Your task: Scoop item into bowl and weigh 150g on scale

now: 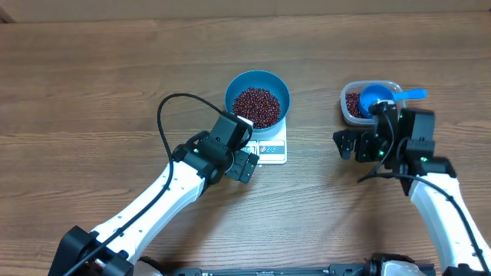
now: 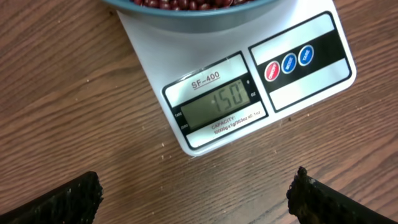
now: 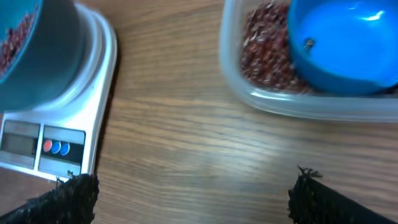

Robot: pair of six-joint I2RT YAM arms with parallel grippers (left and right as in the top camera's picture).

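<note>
Two grippers hang over the wooden table [image 1: 92,77], and both are empty. We begin at the left. The left gripper [image 2: 196,208] stands just before the near edge of the scale [image 1: 272,149], its fingers spread wide with only bare wood between them. The scale lies near the middle of the table, and its display strip runs left to right along the side that faces the near edge. In the left wrist view we read 150 on the display.

On the scale stands the bowl [image 1: 257,79], upright, on the part toward the far edge, so that the display stays uncovered. Many beans [image 1: 256,106] lie in it as a loose dark red-brown heap.

Further right, the right gripper [image 3: 193,199] hovers over bare wood, between the scale and the tub [image 1: 347,115] and a little nearer to the near edge than both. Its fingers also stand wide apart and touch nothing.

The clear tub sits toward the right edge and holds more beans. A blue scoop [image 1: 376,97] rests in it; the long axis lies left to right, and the handle points to the right edge, over the tub's rim.
</note>
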